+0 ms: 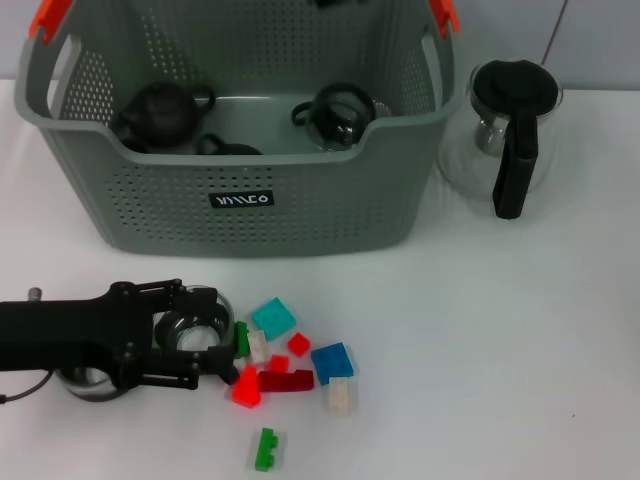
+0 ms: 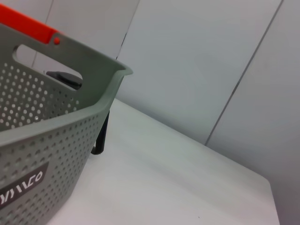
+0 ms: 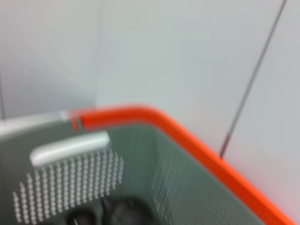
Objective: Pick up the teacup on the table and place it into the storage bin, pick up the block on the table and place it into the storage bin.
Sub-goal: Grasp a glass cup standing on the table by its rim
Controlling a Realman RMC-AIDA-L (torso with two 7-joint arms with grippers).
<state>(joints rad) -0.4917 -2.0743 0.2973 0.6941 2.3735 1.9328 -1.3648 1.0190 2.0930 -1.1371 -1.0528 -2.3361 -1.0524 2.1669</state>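
Several blocks (image 1: 283, 358) lay scattered on the table (image 1: 480, 340) in front of the bin (image 1: 240, 180), so they remained to be moved. We had our left gripper (image 1: 205, 348) above the table beside them, its jaws open over a glass teacup (image 1: 192, 330) (not visibly closed on it yet), probably for a grasp. Our right gripper was out of sight; its camera looked into the bin.

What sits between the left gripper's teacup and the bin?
Nothing on the table. The left gripper hovers above the glass teacup, with bare tabletop up to the storage bin. Only the bin's front wall must be cleared. The blocks lie to its right.
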